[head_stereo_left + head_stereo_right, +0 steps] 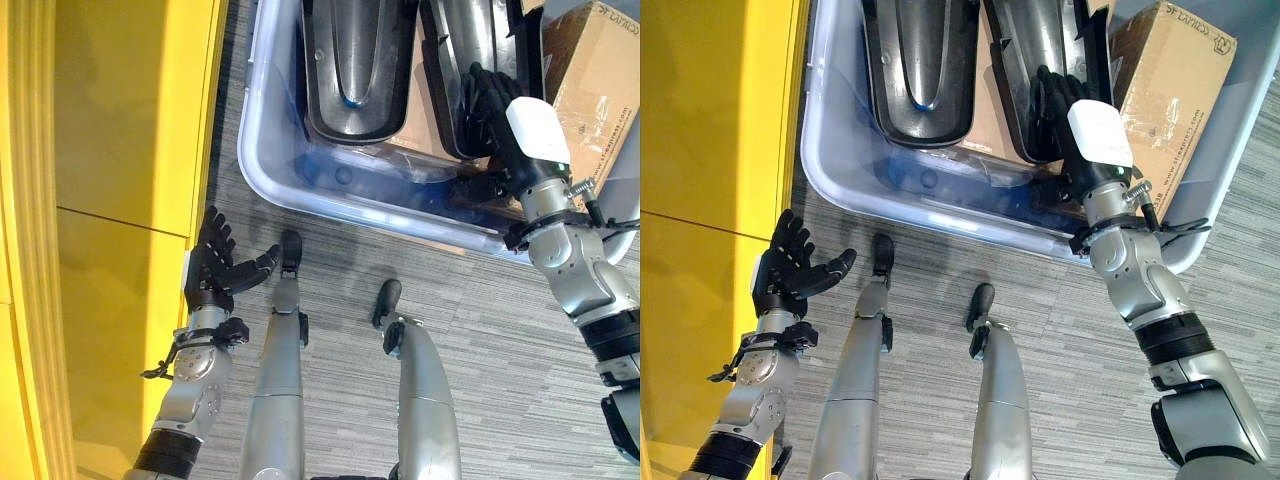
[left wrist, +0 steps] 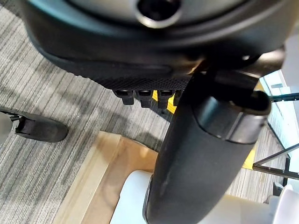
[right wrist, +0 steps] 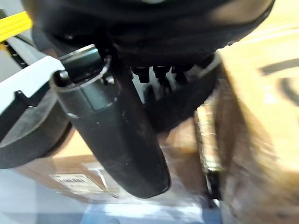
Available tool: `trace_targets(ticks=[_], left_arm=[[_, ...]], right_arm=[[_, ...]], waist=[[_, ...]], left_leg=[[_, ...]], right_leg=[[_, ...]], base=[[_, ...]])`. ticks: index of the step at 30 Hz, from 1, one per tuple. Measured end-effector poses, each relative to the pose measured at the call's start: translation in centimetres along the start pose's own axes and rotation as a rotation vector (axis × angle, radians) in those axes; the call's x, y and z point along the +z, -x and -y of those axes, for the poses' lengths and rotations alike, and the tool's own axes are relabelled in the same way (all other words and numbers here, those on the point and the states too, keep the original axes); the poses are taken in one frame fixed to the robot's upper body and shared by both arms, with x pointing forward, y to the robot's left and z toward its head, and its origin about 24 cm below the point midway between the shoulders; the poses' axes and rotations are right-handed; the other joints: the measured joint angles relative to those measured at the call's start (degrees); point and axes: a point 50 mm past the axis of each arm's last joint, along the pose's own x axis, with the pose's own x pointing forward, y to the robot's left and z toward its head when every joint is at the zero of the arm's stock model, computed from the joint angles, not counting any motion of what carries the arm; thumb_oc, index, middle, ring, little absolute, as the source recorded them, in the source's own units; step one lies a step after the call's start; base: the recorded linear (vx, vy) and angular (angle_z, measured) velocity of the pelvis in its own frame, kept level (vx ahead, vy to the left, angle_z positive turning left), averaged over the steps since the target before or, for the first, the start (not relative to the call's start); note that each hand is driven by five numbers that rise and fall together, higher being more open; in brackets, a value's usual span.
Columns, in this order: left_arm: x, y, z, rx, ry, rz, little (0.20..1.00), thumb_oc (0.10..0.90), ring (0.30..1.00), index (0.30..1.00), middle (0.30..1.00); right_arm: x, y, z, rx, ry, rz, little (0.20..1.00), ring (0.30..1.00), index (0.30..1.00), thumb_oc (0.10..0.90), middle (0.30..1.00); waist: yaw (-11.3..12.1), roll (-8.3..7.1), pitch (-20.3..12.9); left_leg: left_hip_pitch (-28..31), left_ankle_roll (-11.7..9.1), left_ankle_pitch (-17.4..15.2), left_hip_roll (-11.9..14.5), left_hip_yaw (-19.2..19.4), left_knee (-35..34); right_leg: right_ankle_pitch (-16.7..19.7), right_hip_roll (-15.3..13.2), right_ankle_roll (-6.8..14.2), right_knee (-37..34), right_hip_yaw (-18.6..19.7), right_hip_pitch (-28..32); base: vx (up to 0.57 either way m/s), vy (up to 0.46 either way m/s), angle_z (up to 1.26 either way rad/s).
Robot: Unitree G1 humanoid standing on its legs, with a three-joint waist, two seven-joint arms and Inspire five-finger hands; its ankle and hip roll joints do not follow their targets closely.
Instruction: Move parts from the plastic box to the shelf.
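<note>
You are reaching the right hand (image 1: 1065, 105), fingers open at but not yet gripping a black part (image 1: 1040, 70) in the plastic box (image 1: 840, 175), while the left hand (image 1: 790, 265) is hovering open and empty; next, close firmly and lift.

plastic box (image 1: 262, 150): translucent pale blue | parts (image 1: 358, 70): glossy black | cardboard box (image 1: 600, 70): brown | shelf (image 1: 110, 200): yellow | floor (image 1: 480, 330): grey, fine-striped carpet | hands: dark
</note>
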Motion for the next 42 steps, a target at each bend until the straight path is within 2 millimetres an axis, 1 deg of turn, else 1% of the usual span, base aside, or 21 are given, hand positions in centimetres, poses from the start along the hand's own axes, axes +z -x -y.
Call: trace_targets(ticks=[1, 2, 4, 5, 6, 10, 12, 14, 20, 26, 30, 34, 39, 42], left_arm=[[0.0, 0.0, 0.0, -0.001, 0.001, 0.0, 1.0, 0.9, 1.0, 1.0, 1.0], [0.0, 0.0, 0.1, -0.002, 0.001, -0.001, 1.0, 0.9, 1.0, 1.0, 1.0], [0.0, 0.0, 0.1, -0.002, 0.001, 0.0, 1.0, 0.9, 1.0, 1.0, 1.0], [0.0, 0.0, 0.1, -0.001, 0.002, -0.001, 1.0, 0.9, 1.0, 1.0, 1.0], [0.0, 0.0, 0.0, -0.002, 0.0, 0.0, 1.0, 0.9, 1.0, 1.0, 1.0], [0.0, 0.0, 0.0, 0.014, 0.001, -0.002, 1.0, 0.9, 1.0, 1.0, 1.0], [0.0, 0.0, 0.0, 0.014, 0.001, -0.002, 1.0, 0.9, 1.0, 1.0, 1.0], [0.0, 0.0, 0.0, 0.014, 0.001, -0.003, 1.0, 0.9, 1.0, 1.0, 1.0], [-0.1, 0.0, 0.0, 0.017, 0.002, -0.005, 1.0, 0.9, 1.0, 1.0, 1.0], [-0.1, 0.0, 0.0, 0.035, 0.004, -0.004, 1.0, 0.9, 1.0, 1.0, 1.0], [-0.1, 0.0, 0.1, 0.038, 0.004, -0.005, 1.0, 0.9, 1.0, 1.0, 1.0], [-0.1, 0.0, 0.0, 0.048, 0.005, -0.005, 1.0, 0.9, 1.0, 1.0, 1.0], [-0.1, 0.0, 0.1, 0.05, 0.007, -0.006, 1.0, 0.9, 1.0, 1.0, 1.0], [-0.2, 0.0, 0.1, 0.052, 0.011, -0.007, 1.0, 0.9, 1.0, 1.0, 1.0]], right_arm=[[0.0, 0.1, -0.1, 0.003, -0.002, -0.002, 1.0, 1.0, 1.0, 0.9, 1.0], [0.3, 0.0, -0.6, -0.008, -0.059, -0.011, 1.0, 1.0, 1.0, 0.9, 1.0], [0.7, -0.1, -1.0, -0.022, -0.123, -0.016, 1.0, 1.0, 1.0, 0.9, 1.0], [1.1, -0.2, -1.2, -0.039, -0.186, -0.022, 1.0, 1.0, 1.0, 0.9, 1.0], [1.2, -0.3, -1.3, -0.042, -0.212, -0.022, 1.0, 1.0, 1.0, 0.9, 1.0], [2.7, -0.9, -2.1, -0.073, -0.451, -0.03, 1.0, 1.0, 1.0, 0.9, 1.0], [3.4, -1.0, -2.1, -0.079, -0.553, -0.018, 1.0, 1.0, 1.0, 0.9, 1.0], [3.7, -1.1, -2.3, -0.083, -0.619, -0.021, 1.0, 1.0, 1.0, 0.9, 1.0], [4.6, -1.2, -2.4, -0.083, -0.683, -0.003, 1.0, 1.0, 1.0, 0.9, 1.0], [5.3, -1.5, -2.7, -0.1, -0.785, -0.009, 1.0, 1.0, 1.0, 0.9, 1.0], [5.9, -1.7, -2.9, -0.08, -0.801, 0.006, 1.0, 1.0, 1.0, 0.9, 1.0], [6.0, -1.7, -2.9, -0.079, -0.804, 0.006, 1.0, 1.0, 1.0, 0.9, 1.0], [6.2, -1.5, -2.6, -0.081, -0.804, 0.027, 1.0, 1.0, 1.0, 0.9, 1.0], [7.1, -1.1, -1.8, -0.091, -0.812, 0.084, 1.0, 1.0, 1.0, 0.9, 1.0]], waist=[[-0.05, 0.0, 0.0], [-0.2, 0.0, 0.0], [-0.12, 0.0, 0.0], [-0.09, 0.0, 0.0], [-0.03, 0.0, 0.0], [-0.09, 0.0, 0.0], [-0.09, 0.0, 0.0], [-0.12, 0.01, 0.0], [-0.19, 0.01, 0.0], [-0.45, 0.01, 0.0], [-0.85, 0.01, 0.0], [-1.12, 0.01, 0.0], [-1.28, 0.02, 0.01], [-1.28, 0.04, 0.02]], left_leg=[[0.04, 0.0, 0.0, 0.03, 0.03, 0.01], [0.11, 0.0, 0.0, 0.11, 0.02, 0.09], [0.1, 0.01, -0.01, 0.16, 0.02, 0.18], [0.1, 0.11, -0.09, 0.17, 0.02, 0.35], [0.09, 0.12, -0.1, 0.16, 0.03, 0.37], [0.08, 0.17, -0.2, 0.12, 0.08, 0.67], [0.08, 0.4, -0.36, 0.11, 0.11, 0.71], [0.09, 0.45, -0.4, 0.12, 0.11, 0.76], [0.07, 0.4, -0.39, 0.18, 0.16, 0.82], [0.11, 0.32, -0.4, 0.19, 0.19, 0.86], [0.14, 0.22, -0.33, 0.23, 0.16, 0.93], [0.16, 0.32, -0.39, 0.23, 0.17, 0.96], [0.17, 0.26, -0.37, 0.25, 0.16, 0.96], [0.16, 0.1, -0.29, 0.26, 0.15, 0.96]], right_leg=[[0.02, 0.02, 0.02, 0.01, 0.05, 0.01], [0.02, 0.1, 0.03, 0.04, 0.0, 0.1], [0.02, 0.13, 0.02, 0.13, 0.01, 0.07], [0.02, 0.14, 0.03, 0.13, 0.0, 0.15], [0.03, 0.11, 0.04, 0.12, 0.03, 0.14], [0.1, 0.09, 0.12, 0.09, 0.09, 0.3], [0.11, 0.09, 0.13, 0.14, 0.1, 0.31], [0.11, 0.11, 0.13, 0.2, 0.1, 0.31], [0.12, 0.18, 0.12, 0.25, 0.12, 0.3], [0.13, 0.19, 0.11, 0.28, 0.14, 0.33], [0.14, 0.25, 0.1, 0.39, 0.12, 0.36], [0.13, 0.24, 0.1, 0.41, 0.13, 0.37], [0.13, 0.25, 0.1, 0.37, 0.14, 0.35], [0.13, 0.24, 0.1, 0.29, 0.17, 0.36]], base=[[0.0, 0.0, 0.0], [0.0, 0.0, 0.0], [0.0, 0.0, 0.0], [0.0, 0.0, 0.0], [0.0, 0.0, 0.0], [0.0, 0.0, 0.0], [0.0, 0.0, 0.0], [0.0, 0.0, 0.0], [0.0, 0.0, 0.0], [0.0, 0.0, 0.0], [0.0, 0.0, 0.0], [0.0, 0.0, 0.0], [0.0, 0.0, 0.0], [0.0, 0.0, 0.0]])
